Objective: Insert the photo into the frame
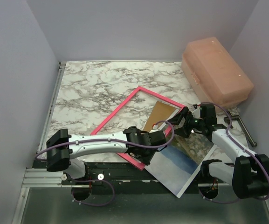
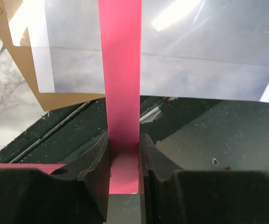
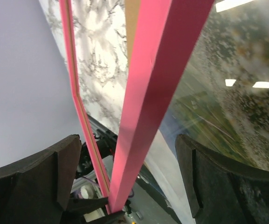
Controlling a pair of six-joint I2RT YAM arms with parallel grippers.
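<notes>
left gripper [image 1: 168,135] clamped on frame [image 1: 115,111] right rail – right gripper [image 1: 183,122] spread wide, straddling same rail, probably not touching. photo [image 1: 183,163] under that rail, mostly near-right of it – right arm nearer

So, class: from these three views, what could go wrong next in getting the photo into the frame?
1. The left tool pinches just one thin bar of the frame; lifted from there, it could twist or slip.
2. The photo reaches past the near edge of the table, so a nudge might slide it off.
3. The right tool stands open around a frame bar with the photo just behind; closing could catch the sheet.
</notes>
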